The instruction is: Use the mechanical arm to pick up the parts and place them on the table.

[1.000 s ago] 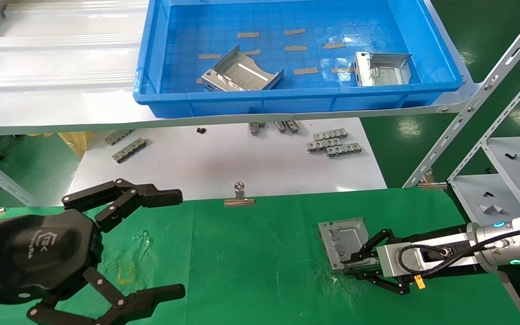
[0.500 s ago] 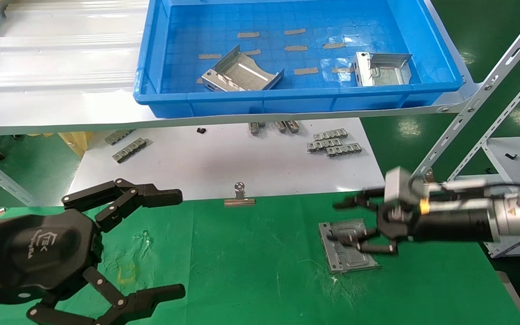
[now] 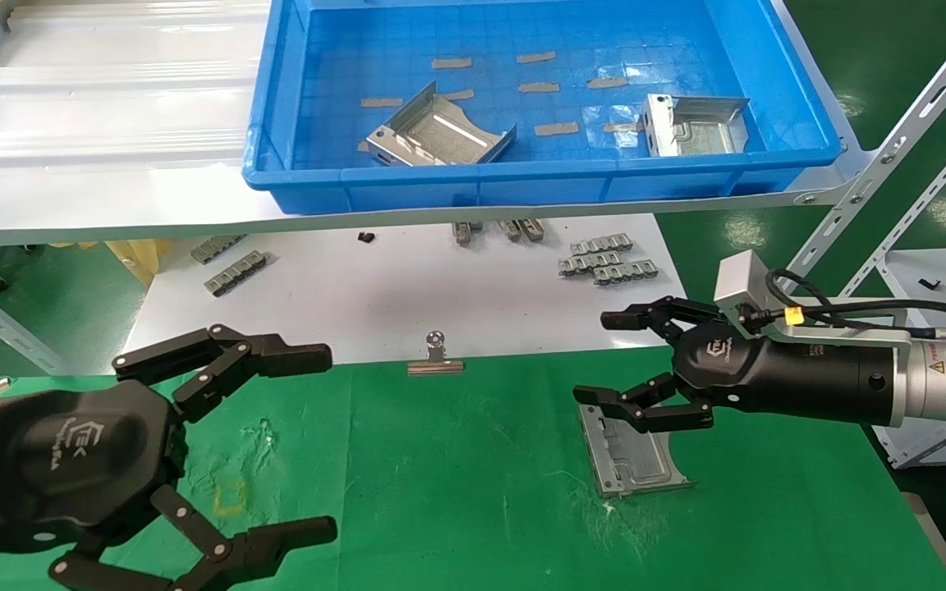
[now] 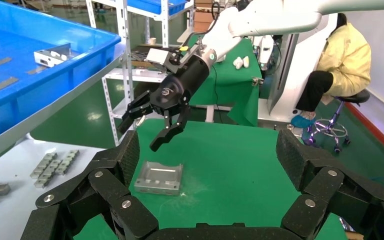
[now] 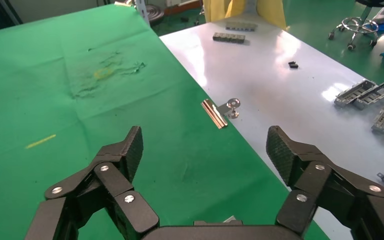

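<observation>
Hovering above the green table (image 3: 456, 492), the right gripper (image 3: 596, 357) hangs with its fingers spread wide and nothing between them; one stamped sheet-metal part (image 3: 633, 455) lies flat on the cloth just beneath and slightly behind the fingertips, apart from them, so I judge this one delivered and released; the left wrist view confirms clear air between the gripper (image 4: 142, 131) and the part (image 4: 159, 177). Two more parts wait in the blue bin (image 3: 276, 123) on the shelf above: one (image 3: 440, 131) near the bin's middle, propped with its walls up, and one (image 3: 695, 123) toward the right end; both sit near the bin's front wall, likely reachable from over the rim. The gripper points toward the left and sits level, fingers wide, a posture that suits going on to the bin for the next pick, probably the nearer right-hand part. The left gripper (image 3: 317, 443) is parked high over the near left of the table, its fingers likewise apart and empty. Small grey toothed strips (image 3: 604, 261) lie on the white board (image 3: 407, 304) under the shelf; a metal clip (image 3: 436, 357) pins the cloth's edge; neither looks to be part of the job. Main risk ahead: the bin wall and shelf lip crowding the approach.
</observation>
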`<action>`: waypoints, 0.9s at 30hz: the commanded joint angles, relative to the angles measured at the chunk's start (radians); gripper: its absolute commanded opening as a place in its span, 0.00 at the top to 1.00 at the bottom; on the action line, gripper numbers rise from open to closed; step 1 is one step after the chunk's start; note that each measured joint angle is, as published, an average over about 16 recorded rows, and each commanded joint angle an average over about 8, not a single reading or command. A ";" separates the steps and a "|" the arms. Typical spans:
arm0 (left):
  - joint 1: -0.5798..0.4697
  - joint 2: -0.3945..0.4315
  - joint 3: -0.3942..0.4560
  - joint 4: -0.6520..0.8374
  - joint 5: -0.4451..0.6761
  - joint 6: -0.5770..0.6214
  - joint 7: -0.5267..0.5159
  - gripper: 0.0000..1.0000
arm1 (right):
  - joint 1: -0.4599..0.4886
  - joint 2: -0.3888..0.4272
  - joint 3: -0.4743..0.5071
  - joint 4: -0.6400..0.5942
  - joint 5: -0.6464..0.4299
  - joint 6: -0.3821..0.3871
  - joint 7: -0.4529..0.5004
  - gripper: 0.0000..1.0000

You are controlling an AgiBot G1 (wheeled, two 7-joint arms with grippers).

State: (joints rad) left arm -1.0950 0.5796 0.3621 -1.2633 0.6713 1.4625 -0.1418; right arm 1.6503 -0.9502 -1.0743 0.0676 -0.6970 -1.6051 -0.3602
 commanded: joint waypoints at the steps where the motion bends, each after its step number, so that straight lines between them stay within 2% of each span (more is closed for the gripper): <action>1: 0.000 0.000 0.000 0.000 0.000 0.000 0.000 0.00 | 0.004 -0.002 -0.006 -0.005 -0.007 0.001 -0.009 0.00; 8: 0.000 0.000 0.000 0.000 0.000 0.000 0.000 0.00 | -0.027 0.016 0.037 0.062 -0.012 0.009 0.017 0.00; 27: 0.000 0.000 0.000 0.000 0.000 0.000 0.000 0.00 | -0.211 0.124 0.292 0.450 -0.019 0.042 0.196 0.00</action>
State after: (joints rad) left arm -1.0951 0.5796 0.3624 -1.2630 0.6712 1.4626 -0.1416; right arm 1.4395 -0.8259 -0.7832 0.5164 -0.7160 -1.5628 -0.1650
